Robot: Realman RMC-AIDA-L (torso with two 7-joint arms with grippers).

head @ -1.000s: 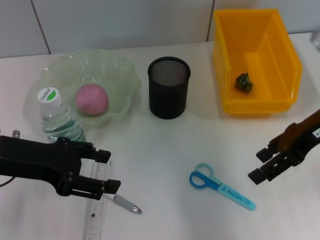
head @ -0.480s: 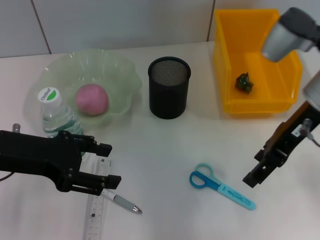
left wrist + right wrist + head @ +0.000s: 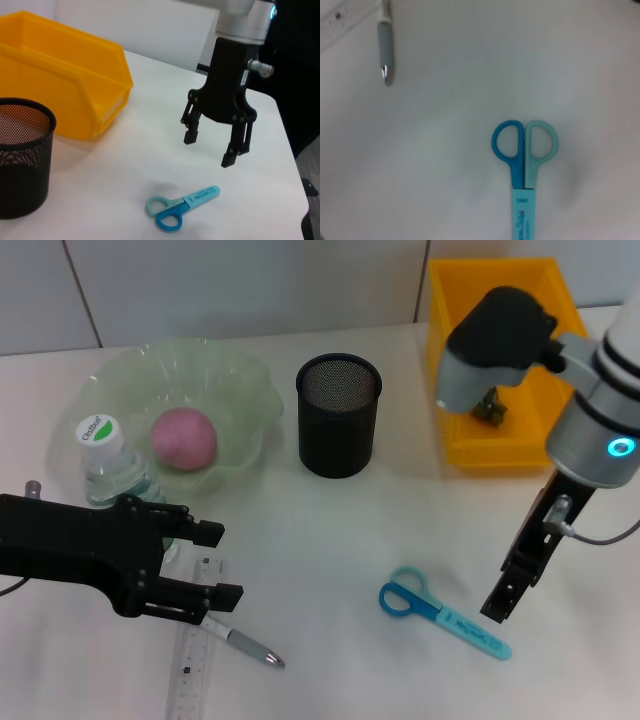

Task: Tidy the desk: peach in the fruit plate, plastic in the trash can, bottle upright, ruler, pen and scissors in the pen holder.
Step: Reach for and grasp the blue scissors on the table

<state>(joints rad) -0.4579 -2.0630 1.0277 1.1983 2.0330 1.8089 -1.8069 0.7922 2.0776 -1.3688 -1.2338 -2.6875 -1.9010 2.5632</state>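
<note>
The pink peach (image 3: 183, 438) lies in the green fruit plate (image 3: 245, 380). Next to the plate the bottle (image 3: 108, 470) stands upright. A crumpled plastic piece (image 3: 488, 405) rests in the yellow trash can (image 3: 455, 360). The black mesh pen holder (image 3: 338, 413) is empty. Blue scissors (image 3: 440, 612) (image 3: 182, 207) (image 3: 524, 165) lie flat on the desk. My right gripper (image 3: 500, 600) (image 3: 208, 149) hangs open, pointing down, just right of the scissors' blades. My left gripper (image 3: 222, 563) is open above the top end of the ruler (image 3: 190, 665) and the pen (image 3: 248, 647).
The white desk (image 3: 330, 530) ends at a wall behind the plate, pen holder and trash can. In the right wrist view the pen (image 3: 385, 47) and a ruler corner (image 3: 345, 20) lie well apart from the scissors. The right arm's wrist camera hangs over the trash can.
The right arm has swung in over the trash can and turned its gripper downward, shifting left toward the scissors. The left gripper has barely moved.
</note>
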